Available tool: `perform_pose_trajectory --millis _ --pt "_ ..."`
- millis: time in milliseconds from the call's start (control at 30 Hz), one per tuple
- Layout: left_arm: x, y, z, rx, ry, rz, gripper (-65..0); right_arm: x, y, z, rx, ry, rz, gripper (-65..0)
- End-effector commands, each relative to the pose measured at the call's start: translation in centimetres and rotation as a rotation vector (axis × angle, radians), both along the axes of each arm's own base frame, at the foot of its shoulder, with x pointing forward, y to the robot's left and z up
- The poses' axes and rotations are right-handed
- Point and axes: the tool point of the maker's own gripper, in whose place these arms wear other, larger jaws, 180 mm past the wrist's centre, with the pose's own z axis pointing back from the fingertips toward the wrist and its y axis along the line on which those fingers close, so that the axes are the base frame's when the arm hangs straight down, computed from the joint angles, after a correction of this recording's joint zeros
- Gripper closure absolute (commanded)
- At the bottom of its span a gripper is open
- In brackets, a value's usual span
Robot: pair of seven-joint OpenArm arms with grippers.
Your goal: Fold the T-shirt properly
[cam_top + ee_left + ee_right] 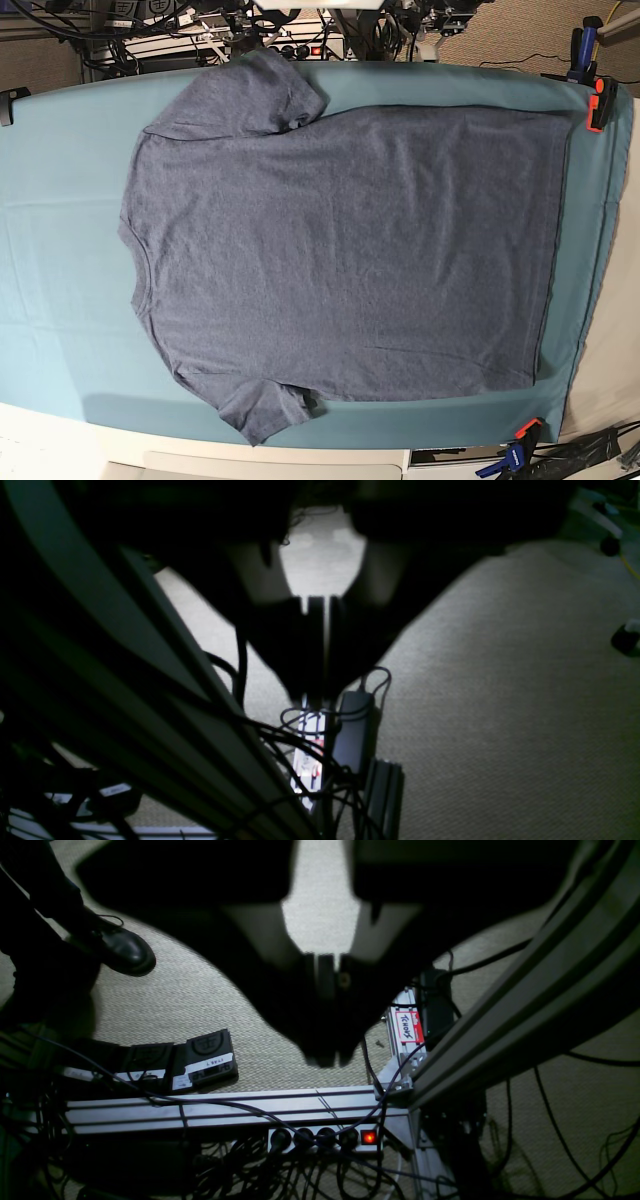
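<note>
Left gripper [317,697]: foremost in the left wrist view, dark and out of focus, its fingers drawn together with only a thin slit between them. Right gripper [335,1060]: foremost in the right wrist view, likewise narrow, its two fingertips side by side. Both are closed and hold nothing visible. Both point down over the floor [300,1040].

Beyond the left gripper, a slanting grey beam [165,645] crosses the left of the view. Black cables [295,740] loop beside it, near a dark block [353,730] on the floor.

Beyond the right gripper, a horizontal metal rail [225,1107] runs above a power strip [325,1138], whose switch glows red. Black boxes [207,1060] with white labels sit along the rail. A black shoe [127,950] stands at upper left, and a red-and-white label [409,1026] is attached to an upright rail section at right.

In the base view, the T-shirt [350,250] lies spread on the teal cloth [60,290]. Its neck edge is at the left and its hem at the right. One sleeve extends toward the top edge, the other toward the bottom edge; neither gripper touches the garment. Orange-tipped clamps [598,105] are at the right-hand corners.
</note>
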Motion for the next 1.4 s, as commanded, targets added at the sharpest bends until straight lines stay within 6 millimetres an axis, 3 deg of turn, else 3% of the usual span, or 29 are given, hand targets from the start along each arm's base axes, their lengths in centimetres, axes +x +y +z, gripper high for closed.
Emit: perform_pose_trajectory --millis 0,267,567,767,1100,1200,1367 --pt "-0.7 -0.3 0.0 -0.010 0.009 -0.007 0.0 -0.1 -0.4 0.1 -0.003 -0.004 -0.002 0.0" --pt "-2.4 -0.3 0.4 -0.010 -0.014 -0.004 0.0 -2.2 -3.3 0.1 -0.047 0.026 0.002 0.0" --pt "-5.8 0.1 1.9 -0.005 -0.052 -0.001 0.0 -4.8 -6.9 0.8 -0.104 0.042 0.018 0.0" --pt "-7.6 2.8 3.4 0.005 -0.086 -0.035 0.0 -6.9 -8.3 1.9 -0.127 0.027 0.050 0.0" --pt "-8.0 10.4 5.8 0.103 -0.098 -0.097 0.0 -7.7 -11.8 4.9 -0.187 -0.018 0.127 0.0" --pt "-8.5 11.1 7.0 0.112 -0.122 -0.125 0.0 -7.8 -12.9 6.3 -0.206 -0.045 0.169 0.0" --pt "-9.3 10.7 9.6 0.104 -0.168 -0.170 0.0 -8.0 -14.2 9.0 -0.228 -0.088 0.247 0.0"
